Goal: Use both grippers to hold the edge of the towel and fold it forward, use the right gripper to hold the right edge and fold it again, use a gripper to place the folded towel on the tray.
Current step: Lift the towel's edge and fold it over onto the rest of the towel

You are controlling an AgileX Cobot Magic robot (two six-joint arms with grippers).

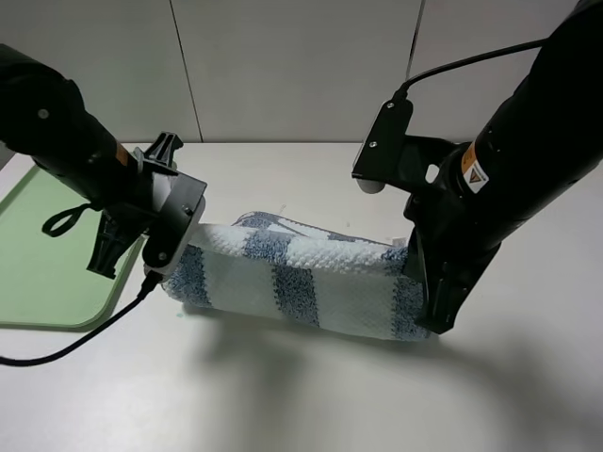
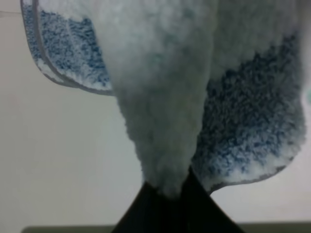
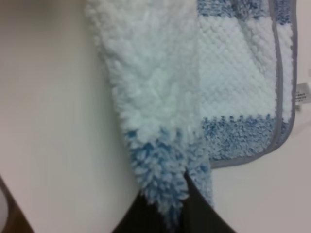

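Well, the square terry towel [image 1: 301, 282] with its broad blue and white stripes is strung out between the two glossy black arms, doubled over on itself into a long soft roll. The left gripper [image 1: 166, 256] has one end and the right gripper [image 1: 429, 315] the other. Both sit low over the white table [image 1: 283, 405].

In the left wrist view the short black fingers [image 2: 146, 208] are pressed together on a bunched tuft of white pile, with a blue stripe hanging beside it. In the right wrist view it is the same: the two prongs are pinched tight on a fluffy blue-and-white fold. Past that fold, the thin grey hem [image 3: 278, 73] runs round a corner that lies flat, with the small white tag [image 3: 302, 92] sticking out just beside it.

The large flat light-green plastic tray [image 1: 38, 264] lies off to the left, partly under the left arm. The towel is clear of it, just beyond its near corner. Whether the roll's underside touches the table, I cannot tell.
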